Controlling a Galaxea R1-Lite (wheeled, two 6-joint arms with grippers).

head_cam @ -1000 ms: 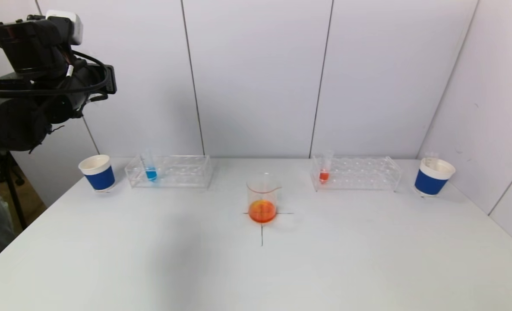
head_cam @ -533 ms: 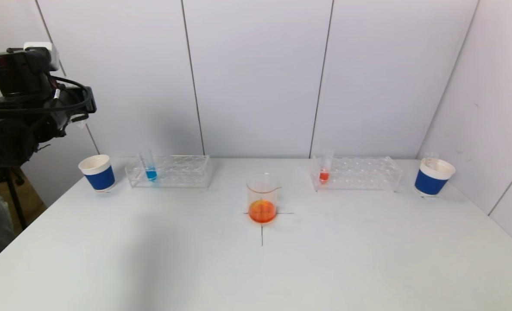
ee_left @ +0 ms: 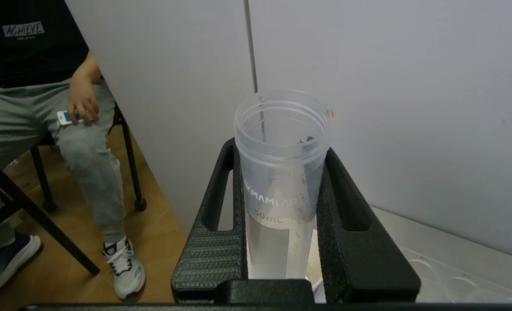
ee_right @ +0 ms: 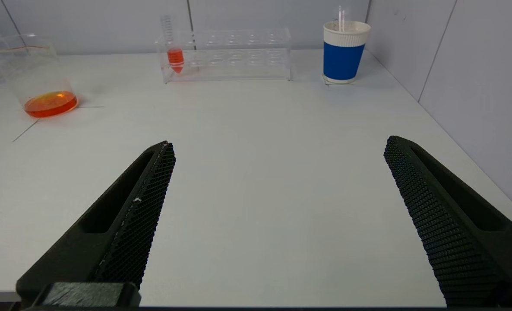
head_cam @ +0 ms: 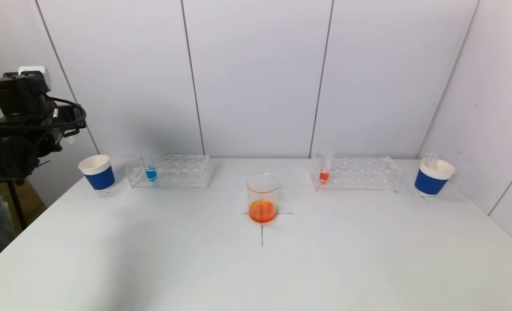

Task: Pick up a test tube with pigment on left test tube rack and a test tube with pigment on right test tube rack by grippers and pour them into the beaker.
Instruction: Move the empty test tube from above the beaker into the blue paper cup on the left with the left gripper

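Between the ribbed black fingers (ee_left: 208,255) of the left gripper (ee_left: 282,242) stands an empty clear plastic tube (ee_left: 282,172), clamped upright, its threaded mouth open and printed graduation marks down its side. That gripper (head_cam: 72,119) hangs high beyond the table's far-left corner, above and outward of the left blue-sleeved paper cup (head_cam: 97,172), which looks like the drop-off for spent tubes. I judge the coming move turns on this: the cup lies below and slightly inward of the hand, and the tube's long axis is vertical, so it can go down mouth-up.

Just beside the cup sits the left rack (head_cam: 169,171), clear acrylic with rows of round holes, holding one tube of blue pigment (head_cam: 151,173) at its outer end. At the table's centre, on a drawn cross, the glass beaker (head_cam: 262,198) holds orange liquid.

Farther right, the right rack (head_cam: 356,172) carries a conical tube of red pigment (head_cam: 324,175) at its inner end. The right gripper (ee_right: 277,207) hovers low over the near white tabletop (ee_right: 260,172), jaws spread wide and empty; its textured fingers point toward that rack, making it the nearer arm for the red tube. A second blue cup (ee_right: 344,52) stands beyond the rack.
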